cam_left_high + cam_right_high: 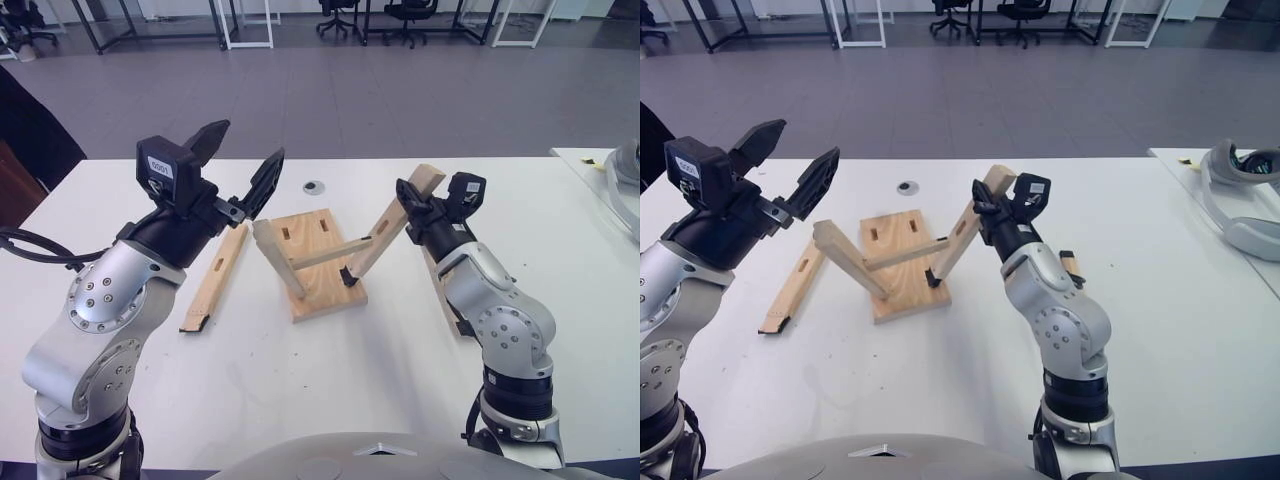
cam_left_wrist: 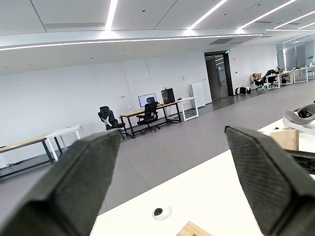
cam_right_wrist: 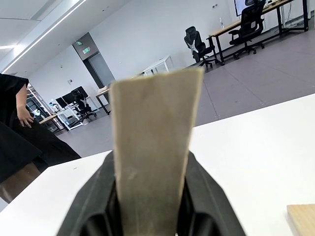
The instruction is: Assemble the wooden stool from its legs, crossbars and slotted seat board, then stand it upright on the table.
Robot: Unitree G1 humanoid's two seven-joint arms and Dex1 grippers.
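Observation:
The slotted seat board (image 1: 322, 268) lies flat at mid-table. Over it rests a tilted frame: a left leg (image 1: 280, 258) and a right leg (image 1: 385, 235), with a crossbar (image 1: 330, 253) fixed to the left leg only. My right gripper (image 1: 410, 203) is shut on the upper part of the right leg (image 3: 152, 147), whose black-tipped lower end touches the board. My left gripper (image 1: 254, 140) hangs open above the table, left of the frame, with nothing between its fingers (image 2: 268, 182). A loose leg (image 1: 216, 278) lies flat left of the board.
Another wooden piece (image 1: 1071, 265) lies under my right forearm. A round cable grommet (image 1: 314, 187) sits in the table behind the board. A grey headset (image 1: 1238, 205) lies at the far right edge. Bare table stretches in front of the board.

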